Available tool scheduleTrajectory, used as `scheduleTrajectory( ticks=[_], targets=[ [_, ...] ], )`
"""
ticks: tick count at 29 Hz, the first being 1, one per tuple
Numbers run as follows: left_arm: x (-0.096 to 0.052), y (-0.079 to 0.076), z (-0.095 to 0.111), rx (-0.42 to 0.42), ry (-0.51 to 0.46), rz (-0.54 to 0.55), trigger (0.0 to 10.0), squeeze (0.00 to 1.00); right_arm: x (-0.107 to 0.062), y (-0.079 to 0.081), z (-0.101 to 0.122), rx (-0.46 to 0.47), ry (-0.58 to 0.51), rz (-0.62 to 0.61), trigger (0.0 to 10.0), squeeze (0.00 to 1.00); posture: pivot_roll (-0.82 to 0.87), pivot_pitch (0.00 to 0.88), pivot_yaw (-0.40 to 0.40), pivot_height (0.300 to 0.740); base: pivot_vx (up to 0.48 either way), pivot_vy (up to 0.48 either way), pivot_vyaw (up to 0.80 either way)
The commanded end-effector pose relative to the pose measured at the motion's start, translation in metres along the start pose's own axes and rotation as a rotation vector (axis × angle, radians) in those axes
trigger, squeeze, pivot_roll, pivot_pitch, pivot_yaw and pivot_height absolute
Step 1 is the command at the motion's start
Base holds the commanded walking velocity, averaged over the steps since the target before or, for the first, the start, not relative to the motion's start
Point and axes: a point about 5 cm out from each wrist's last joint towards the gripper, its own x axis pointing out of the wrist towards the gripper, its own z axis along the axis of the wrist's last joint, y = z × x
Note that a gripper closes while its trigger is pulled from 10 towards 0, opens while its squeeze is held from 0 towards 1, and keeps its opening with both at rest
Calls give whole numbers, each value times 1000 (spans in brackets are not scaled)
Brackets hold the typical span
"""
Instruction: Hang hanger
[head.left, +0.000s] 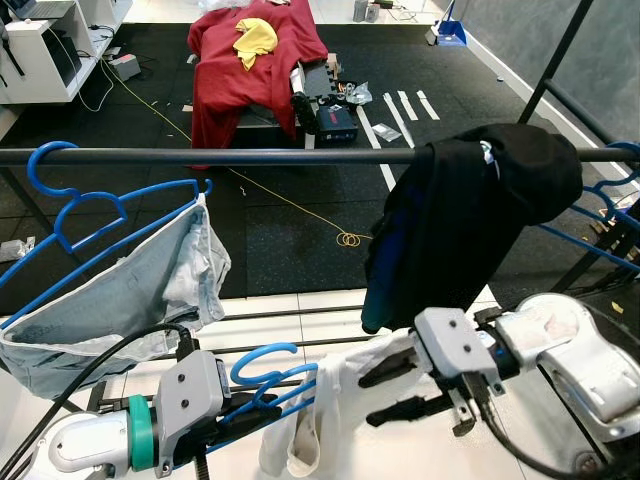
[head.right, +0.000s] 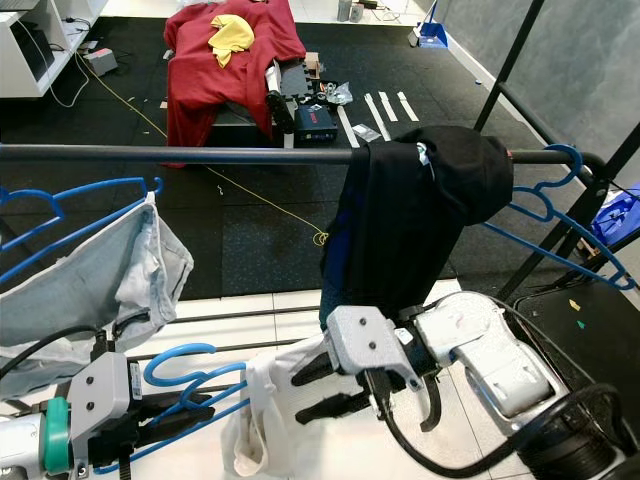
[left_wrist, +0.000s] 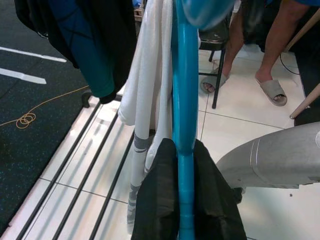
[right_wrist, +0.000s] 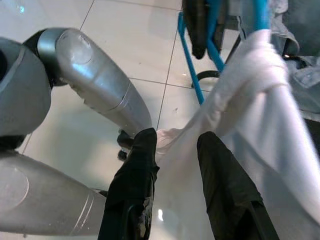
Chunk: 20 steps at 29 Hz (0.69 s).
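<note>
Left gripper (head.left: 235, 410) clenched on blue hanger (head.left: 265, 385), hook rising just above its fingers, well below rail (head.left: 200, 156). White garment (head.left: 320, 420) draped on that hanger, hanging between both grippers. Right gripper (head.left: 385, 390) with fingers parted, tips against white cloth; seemingly not pinching it, contact unclear. Black garment (head.left: 460, 220) hangs on rail directly above right gripper. Denim shorts (head.left: 110, 300) on 2nd blue hanger (head.left: 90, 215) above left gripper.

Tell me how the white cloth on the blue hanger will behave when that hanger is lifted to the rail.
The white cloth hangs in soft folds, so it is probably floppy and will sway. It only drapes over the blue hanger, so it may slide off if tilted. The left pincer is shut on the hanger; the right pincer brackets the cloth.
</note>
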Motion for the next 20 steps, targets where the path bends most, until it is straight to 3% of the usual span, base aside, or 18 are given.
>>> scheduleTrajectory(
  ticks=[1,7,11,12,14,19,20],
  targets=[
    [2,-5,7,23,-34,-43,10000,0,4,2,0,-27,8,29,10000,0,-138,179,31,740,0,0,0],
    [3,-7,7,23,-35,-51,10000,0,0,-3,2,-43,15,4,10000,0,-144,178,34,740,0,0,0],
    [3,-6,7,24,-33,-53,10000,0,-23,-17,37,-162,-18,-92,10000,0,-147,179,36,740,0,0,0],
    [3,-6,7,24,-33,-53,10000,0,-23,-17,37,-162,-18,-92,10000,0,-147,179,36,740,0,0,0],
    [3,-7,7,24,-34,-57,10000,0,-42,-22,64,-238,-51,-159,10000,0,-154,179,38,740,0,0,0],
    [4,-6,7,24,-35,-62,10000,0,-55,-22,66,-234,-29,-204,10000,0,-164,178,42,740,0,0,0],
    [5,-6,7,24,-37,-65,10000,0,-55,-20,58,-204,-15,-208,10000,188,-164,179,44,740,0,0,0]
  ],
)
